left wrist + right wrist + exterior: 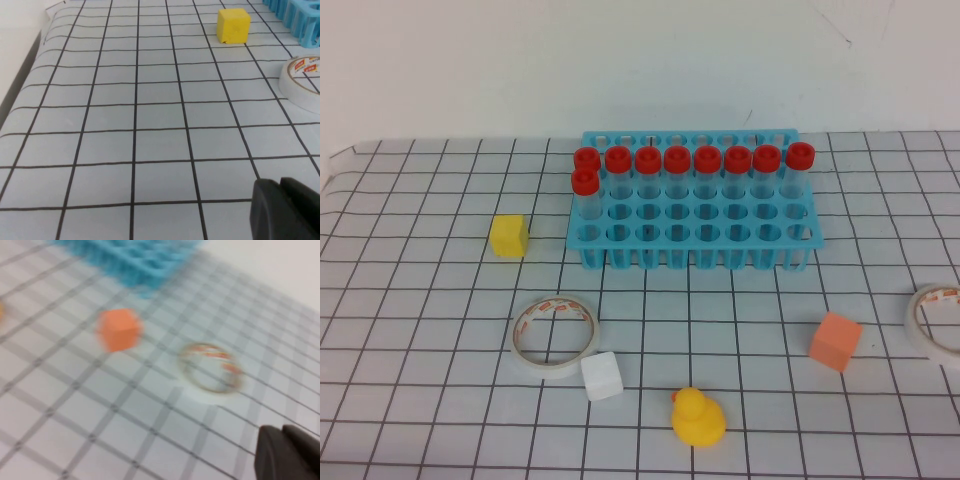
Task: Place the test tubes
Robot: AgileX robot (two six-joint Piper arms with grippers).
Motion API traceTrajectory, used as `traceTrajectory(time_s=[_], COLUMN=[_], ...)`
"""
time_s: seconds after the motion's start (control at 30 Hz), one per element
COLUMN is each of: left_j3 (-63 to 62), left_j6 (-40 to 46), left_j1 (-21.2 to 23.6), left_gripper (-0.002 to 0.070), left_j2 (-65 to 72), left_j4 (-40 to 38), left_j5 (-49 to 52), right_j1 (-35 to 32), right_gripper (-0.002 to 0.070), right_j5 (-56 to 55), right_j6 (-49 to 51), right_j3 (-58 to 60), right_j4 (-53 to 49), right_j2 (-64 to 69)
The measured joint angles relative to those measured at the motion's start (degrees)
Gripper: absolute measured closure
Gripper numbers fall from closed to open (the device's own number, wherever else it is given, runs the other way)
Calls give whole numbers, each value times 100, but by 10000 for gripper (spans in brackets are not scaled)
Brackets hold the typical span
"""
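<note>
- Over on the left side of the tabletop (410,300) there's loads of bare grid. The sheet's edge shows in my left wrist view, with nothing between it and the yellow cube (509,236).
- The near middle is busier: a tape roll (556,336) with a white cube (601,377) touching its rim, and a rubber duck (698,418) just beside that.
- On the right, an orange cube (836,340) sits near a second tape roll (938,322) that runs off the edge of the high view.
- The surface is a white sheet with black grid lines, with a plain white wall behind it.
- The blue rack (695,240) stands toward the back. Nine red-capped test tubes (678,160) are upright in it: eight in a row, plus one a row nearer at the left end.
- My left gripper (281,200) hangs low over the near left, fingers together, holding nothing, with the rack well apart.
- My right gripper (282,445) is near the second tape roll, fingers together too and empty, with the rack beyond the orange cube.
</note>
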Motion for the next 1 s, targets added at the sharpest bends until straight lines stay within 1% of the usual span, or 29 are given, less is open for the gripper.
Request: traceTrajectory(time_s=[0.13, 0.27, 0.4, 0.5, 0.57, 0.8, 1.0], left_j3=[0, 0, 0, 0, 0, 0, 0], left_j6=[0, 0, 0, 0, 0, 0, 0], left_j1=[0, 0, 0, 0, 0, 0, 0], left_gripper=[676, 676, 676, 676, 676, 676, 676], left_j2=[0, 0, 0, 0, 0, 0, 0], left_j4=[0, 0, 9, 9, 9, 13, 13], left_j5=[0, 0, 0, 0, 0, 0, 0], right_j1=[-861, -1246, -1301, -1301, -1301, -1301, -1301], right_gripper=[678, 678, 678, 678, 678, 678, 678], right_j5=[-167, -973, -2032, -2377, -2294, -2062, -2054], right_j6=[-22, -22, -73, -88, -88, -14, 585], right_j3=[106, 751, 1582, 2240, 2428, 2420, 2420], right_j4=[0, 0, 0, 0, 0, 24, 3], right_j2=[-263, -518, -763, -834, -834, -834, -834])
